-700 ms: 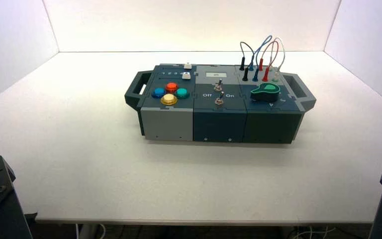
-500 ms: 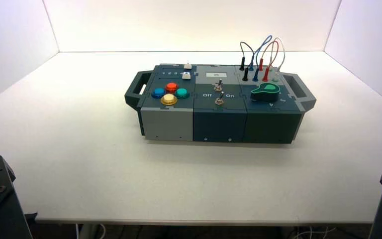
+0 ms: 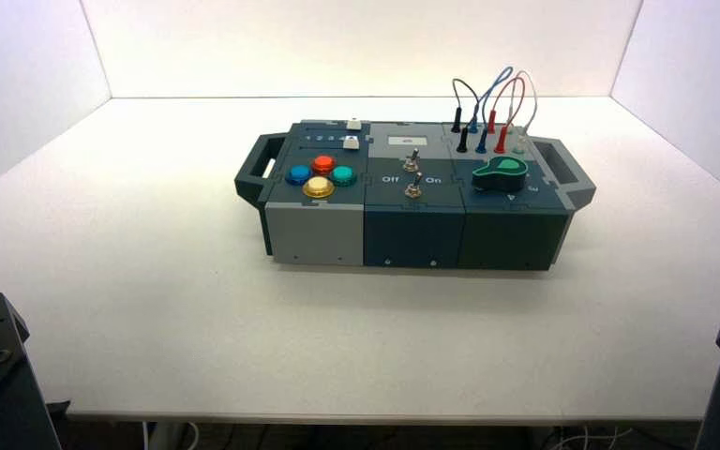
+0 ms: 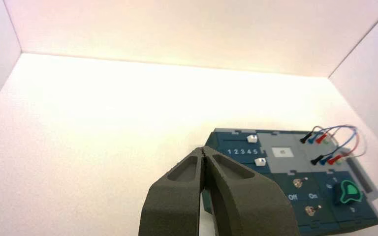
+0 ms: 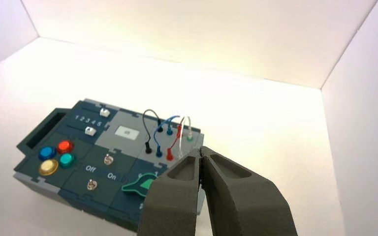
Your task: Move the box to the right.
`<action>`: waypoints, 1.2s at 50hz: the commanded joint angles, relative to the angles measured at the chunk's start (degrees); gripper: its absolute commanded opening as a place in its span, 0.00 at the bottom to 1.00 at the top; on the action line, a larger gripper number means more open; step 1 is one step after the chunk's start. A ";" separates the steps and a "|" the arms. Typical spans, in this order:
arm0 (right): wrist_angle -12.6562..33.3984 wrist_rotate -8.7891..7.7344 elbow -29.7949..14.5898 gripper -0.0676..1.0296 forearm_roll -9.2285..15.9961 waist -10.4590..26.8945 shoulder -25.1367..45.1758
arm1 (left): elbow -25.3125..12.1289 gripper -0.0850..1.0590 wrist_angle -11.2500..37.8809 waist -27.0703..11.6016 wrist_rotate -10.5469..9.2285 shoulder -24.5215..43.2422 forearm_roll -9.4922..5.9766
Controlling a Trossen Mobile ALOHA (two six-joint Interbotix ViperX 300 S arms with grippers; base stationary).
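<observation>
your box (image 3: pixel 412 192) looks like a big, rigid panel case, long across and sitting flat on the table (image 3: pixel 150 281). judge it fairly heavy and stiff: it should slide as one piece rather than flex or tip, though a push high on one end could make it swivel. the fragile part is the top: looped wires (image 3: pixel 492 103) stand up from the far right end, and the green knob (image 3: pixel 500 172), toggle switches (image 3: pixel 412 173) and coloured buttons (image 3: pixel 319 174) all stick out. keep off those. the sound places to take it are the two side handles, the left handle (image 3: pixel 258 169) and the right handle (image 3: pixel 562 169), or the plain left end wall below the handle for a low, flat push.

both arms are held high at the near corners, and neither touches anything. the left gripper (image 4: pixel 204 152) has its fingers pressed together at the tips and holds nothing; the box lies ahead of it and off to its right, well apart, with the button end nearest. the right gripper (image 5: pixel 200 151) is likewise closed tip to tip and empty; the box lies ahead of it and to its left, with the wire and knob end closest, also well apart.

the move has not begun. you would likely reach the left gripper past the near edge to the left end and push towards the right, or hook a handle, keeping contact low.
</observation>
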 commanded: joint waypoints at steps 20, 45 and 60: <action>1.41 -0.09 -6.59 0.04 0.88 0.18 19.95 | -19.25 0.05 1.41 -0.62 2.02 37.88 0.09; 0.97 0.97 -8.17 0.04 1.76 0.09 29.00 | -24.08 0.05 2.90 -0.70 5.62 53.17 0.09; -0.88 2.11 -8.26 0.04 2.02 -0.70 35.95 | -23.91 0.05 2.90 -0.70 6.59 55.99 0.09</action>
